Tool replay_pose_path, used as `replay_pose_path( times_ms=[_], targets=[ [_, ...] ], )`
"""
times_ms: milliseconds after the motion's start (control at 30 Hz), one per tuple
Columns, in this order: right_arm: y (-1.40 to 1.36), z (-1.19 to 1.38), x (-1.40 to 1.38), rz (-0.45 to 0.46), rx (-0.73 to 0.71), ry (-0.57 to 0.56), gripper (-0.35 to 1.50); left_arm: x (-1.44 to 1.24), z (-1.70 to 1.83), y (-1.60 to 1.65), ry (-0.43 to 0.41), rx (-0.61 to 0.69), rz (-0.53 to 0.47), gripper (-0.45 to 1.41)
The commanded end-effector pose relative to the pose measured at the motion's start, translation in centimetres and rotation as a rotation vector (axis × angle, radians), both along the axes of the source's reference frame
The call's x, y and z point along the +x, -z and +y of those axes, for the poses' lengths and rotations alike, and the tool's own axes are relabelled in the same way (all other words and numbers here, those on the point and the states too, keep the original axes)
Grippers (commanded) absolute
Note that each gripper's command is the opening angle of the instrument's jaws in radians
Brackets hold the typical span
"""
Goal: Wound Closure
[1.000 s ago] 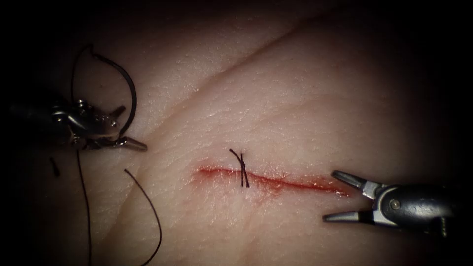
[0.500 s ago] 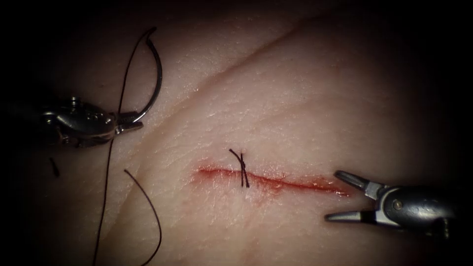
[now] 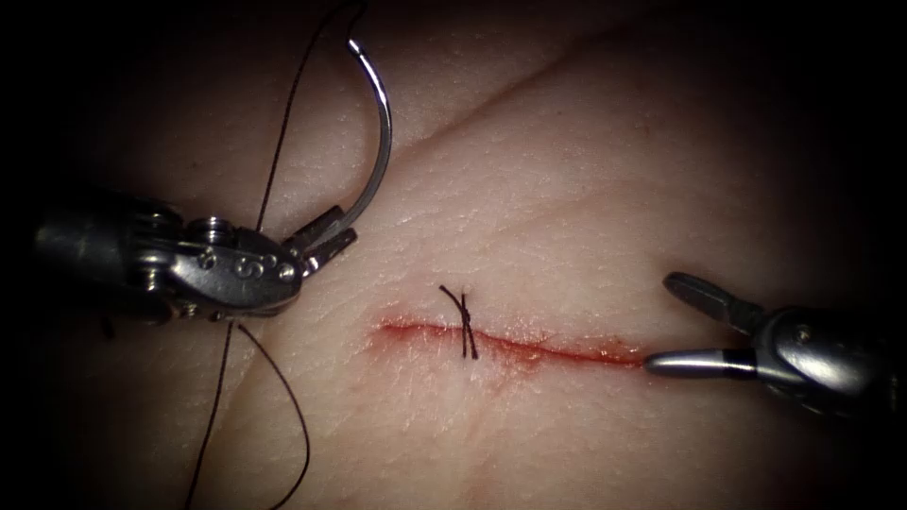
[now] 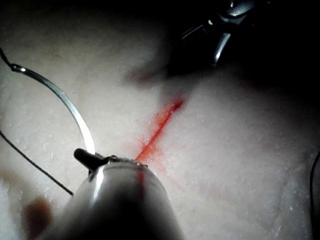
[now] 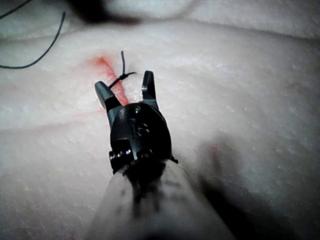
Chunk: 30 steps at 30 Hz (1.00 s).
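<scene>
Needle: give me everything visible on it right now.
The needle is a curved, shiny steel arc, wholly clear of the tissue, left of the cut. The left tool is shut on it near one end; the curve rises to its free end at the top. Dark thread runs down beside it. The right tool, open, holds nothing.

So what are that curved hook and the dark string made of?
The needle, held near its pointed end by the left tool above the tissue, looks like polished steel: it glints silver. The thread looks like a thin dark matte filament; its exact fibre can't be told.
</scene>
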<state>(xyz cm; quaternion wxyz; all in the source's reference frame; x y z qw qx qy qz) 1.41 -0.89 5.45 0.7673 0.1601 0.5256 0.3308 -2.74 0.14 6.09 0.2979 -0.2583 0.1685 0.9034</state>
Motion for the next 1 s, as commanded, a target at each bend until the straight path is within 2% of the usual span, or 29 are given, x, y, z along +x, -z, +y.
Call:
replay_pose_path(
  times_ms=[33,67,167,233,367,533,733,767,833,867,967,1000],
  targets=[
    [0.05,0.02,0.12,0.005,0.083,-0.047,1.16,-0.18,-0.06,-0.07,0.003,-0.014,0.017,-0.45],
    [0.05,0.02,0.12,0.005,0.083,-0.047,1.16,-0.18,-0.06,-0.07,0.003,-0.014,0.017,-0.45],
    [0.13,0.1,0.19,0.009,0.152,-0.085,0.98,-0.41,-0.14,-0.11,0.015,-0.027,0.046,-0.45],
    [0.16,0.15,0.21,0.009,0.168,-0.092,1.01,-0.54,-0.18,-0.14,0.018,-0.036,0.065,-0.45],
    [0.17,0.29,0.25,-0.075,0.173,-0.15,1.28,-0.74,-0.25,-0.17,0.022,-0.05,0.104,-0.45],
    [0.13,0.36,0.45,-0.168,0.19,-0.194,1.38,-1.02,-0.36,-0.16,0.032,-0.084,0.155,-0.45],
    [0.08,0.41,0.6,-0.255,0.132,-0.216,1.15,-1.17,-0.44,-0.1,0.074,-0.107,0.25,-0.45],
    [0.09,0.42,0.64,-0.311,0.113,-0.233,1.15,-1.22,-0.47,-0.07,0.074,-0.127,0.273,-0.45],
    [0.09,0.43,0.65,-0.328,0.104,-0.239,1.15,-1.24,-0.49,-0.06,0.079,-0.134,0.279,-0.45],
    [0.09,0.47,0.66,-0.37,0.085,-0.255,1.15,-1.27,-0.51,-0.03,0.087,-0.147,0.298,-0.45],
    [0.07,0.49,0.67,-0.393,0.082,-0.264,1.18,-1.3,-0.53,-0.01,0.094,-0.162,0.323,-0.45],
    [0.05,0.5,0.69,-0.407,0.078,-0.27,1.21,-1.32,-0.53,-0.01,0.101,-0.18,0.361,-0.45]
  ],
)
